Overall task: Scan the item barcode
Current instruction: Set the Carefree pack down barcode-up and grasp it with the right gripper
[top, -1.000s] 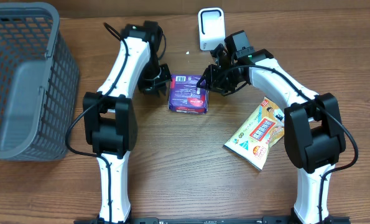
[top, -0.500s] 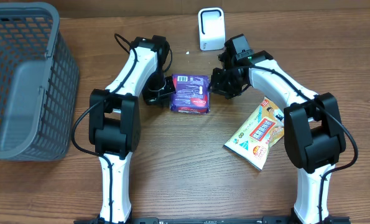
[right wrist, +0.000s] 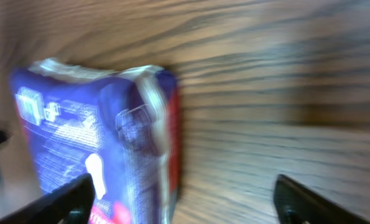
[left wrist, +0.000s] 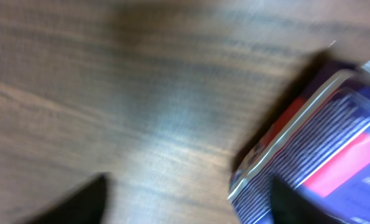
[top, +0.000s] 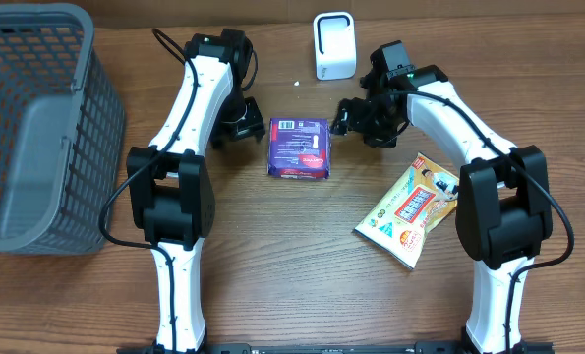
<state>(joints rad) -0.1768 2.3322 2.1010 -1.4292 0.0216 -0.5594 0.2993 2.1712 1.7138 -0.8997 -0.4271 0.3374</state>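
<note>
Two sets wide, empty: left fingers (top: 245, 123), right fingers (top: 349, 113) flanked packet (top: 299, 149). Barcode (top: 290, 125) faced up, seemingly unscanned. Next likely: grip packet, show to scanner (top: 333, 46).

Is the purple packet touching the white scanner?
Apart. The overhead view shows bare table between the purple packet and the white scanner.

From where I stand, two packaged goods lie on the tabletop (top: 292, 275): one purple packet (top: 299, 147) just below the white scanner (top: 333, 46) and one yellow pouch (top: 412, 211) well below-right of it. One grey basket (top: 95, 138) sits far to its left. Two arms: left arm (top: 189, 118), right arm (top: 449, 108).
</note>
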